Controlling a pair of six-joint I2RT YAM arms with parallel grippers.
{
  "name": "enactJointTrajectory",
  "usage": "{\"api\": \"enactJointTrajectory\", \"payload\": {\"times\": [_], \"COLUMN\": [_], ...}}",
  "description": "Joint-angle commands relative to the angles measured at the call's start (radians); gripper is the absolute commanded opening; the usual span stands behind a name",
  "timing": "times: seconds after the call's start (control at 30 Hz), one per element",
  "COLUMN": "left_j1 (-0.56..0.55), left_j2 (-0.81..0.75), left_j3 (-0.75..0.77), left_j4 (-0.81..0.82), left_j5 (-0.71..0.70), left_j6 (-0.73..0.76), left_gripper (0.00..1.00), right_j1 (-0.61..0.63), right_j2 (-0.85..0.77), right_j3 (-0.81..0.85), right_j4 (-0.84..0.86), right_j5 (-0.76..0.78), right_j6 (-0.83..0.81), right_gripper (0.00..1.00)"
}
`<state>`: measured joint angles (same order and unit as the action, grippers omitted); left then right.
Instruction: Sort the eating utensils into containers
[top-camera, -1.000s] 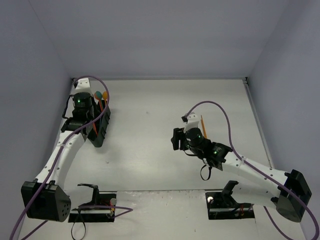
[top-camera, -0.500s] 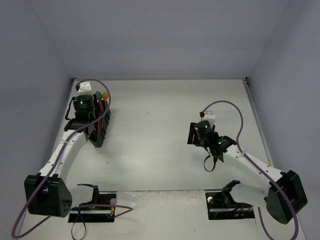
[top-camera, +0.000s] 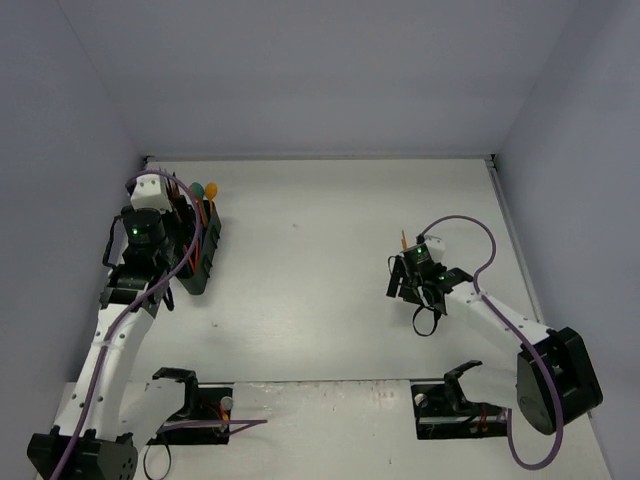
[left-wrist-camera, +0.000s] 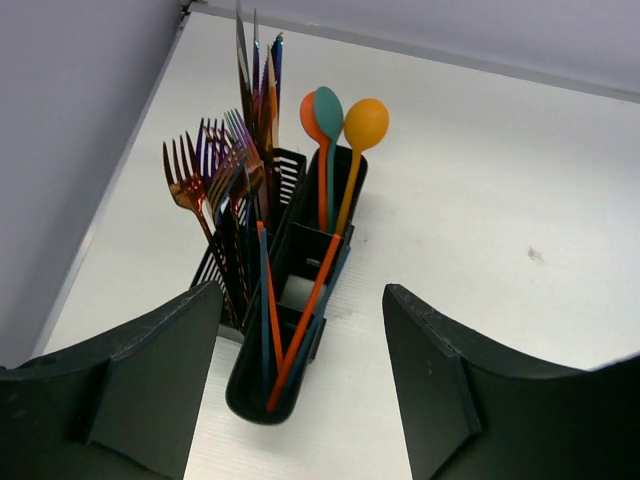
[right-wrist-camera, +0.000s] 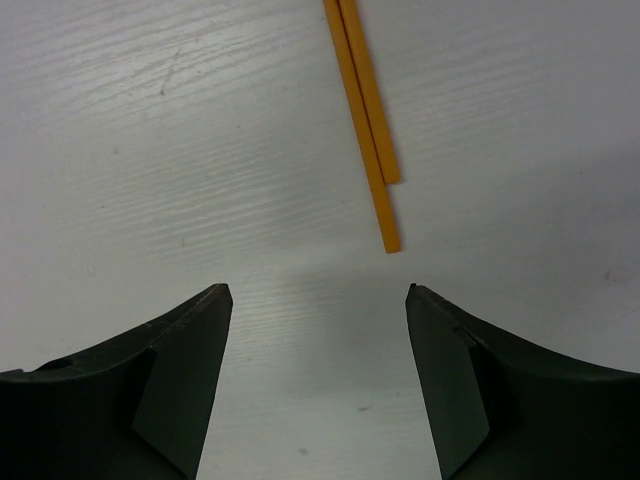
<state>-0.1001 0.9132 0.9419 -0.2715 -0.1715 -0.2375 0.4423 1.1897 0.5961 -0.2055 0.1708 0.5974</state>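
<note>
Backing away from the caddy (left-wrist-camera: 250, 385), the left hand (left-wrist-camera: 302, 330) has spread its jaws and holds nothing, so its piece likely now stands among the utensils (left-wrist-camera: 330, 120) inside. Far right of the caddy, the right hand (right-wrist-camera: 318, 300), jaws apart and empty, has dropped over two orange sticks (right-wrist-camera: 365, 130) on the desk (right-wrist-camera: 150, 150), probably the last pickup.

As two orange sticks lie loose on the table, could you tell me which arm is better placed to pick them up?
Right. The right gripper, open, hangs just short of the sticks, straight ahead of it. The left gripper, also open, is far off at the caddy.
</note>
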Motion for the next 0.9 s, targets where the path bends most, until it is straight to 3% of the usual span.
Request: {"api": "enactJointTrajectory", "payload": {"times": [0.0,0.2,0.47,0.67,0.87], "left_j1": [0.006,0.006,0.006,0.005,0.007], "left_j2": [-0.077,-0.078,-0.076,-0.083,-0.080], "left_j3": [-0.035,-0.052,-0.055,-0.058,-0.063], "left_j4": [-0.003,-0.002,0.003,0.000,0.004], "left_j5": [0.050,0.074,0.092,0.096,0.107], "left_j6": [-0.038,-0.040,-0.047,-0.057,-0.063], "left_gripper": [0.63,0.62,0.62,0.62,0.62], "right_j1": [-0.050,-0.077,-0.076,-0.035,0.017], "right_j2": [0.057,0.159,0.238,0.285,0.345], "right_j3": [-0.001,0.039,0.070,0.074,0.100], "right_j4": [-0.011,-0.009,0.020,0.056,0.076], "right_j5": [-0.034,-0.026,-0.048,-0.088,-0.070], "right_j6": [0.018,0.001,-0.032,-0.035,-0.037], "right_gripper": [0.68,0.68,0.60,0.44,0.37]}}
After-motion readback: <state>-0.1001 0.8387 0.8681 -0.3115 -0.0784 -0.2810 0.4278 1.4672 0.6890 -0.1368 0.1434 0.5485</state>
